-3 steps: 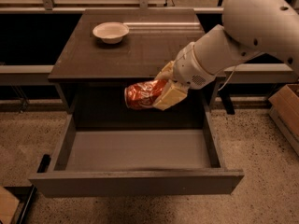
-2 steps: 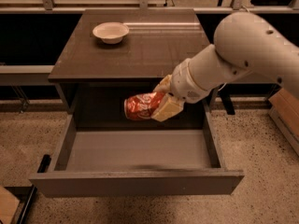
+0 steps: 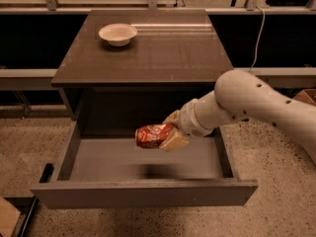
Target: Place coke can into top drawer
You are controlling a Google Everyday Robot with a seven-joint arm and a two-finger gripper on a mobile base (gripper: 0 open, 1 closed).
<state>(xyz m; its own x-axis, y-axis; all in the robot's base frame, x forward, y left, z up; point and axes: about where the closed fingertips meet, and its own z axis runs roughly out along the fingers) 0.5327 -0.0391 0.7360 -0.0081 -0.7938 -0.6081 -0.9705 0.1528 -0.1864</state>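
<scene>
Camera view: the single arm reaches in from the right, and its gripper hangs over the middle of the open top drawer, its two tan fingers clamped above and below one end of the coke can. The can lies on its side in the air, its long axis running left to right, clear of the drawer floor and casting a dark shadow on the grey bottom just beneath it. It is inside the drawer's outline as seen from here, between the side walls and behind the front panel. The step in hand is judged to be the lowering and release. To do it well, the can should be brought straight down until it is touching or just above the floor before the fingers part, since a can dropped on its side is likely to roll (its dented sides may slow this a little). The gripper should then lift straight up so it does not nudge the can or catch the drawer's right wall, which is near the wrist. Count: one coke can, one drawer pulled out, one cabinet, one white bowl sitting on the cabinet top towards the back left, well apart from the action, and one arm bearing one gripper.
</scene>
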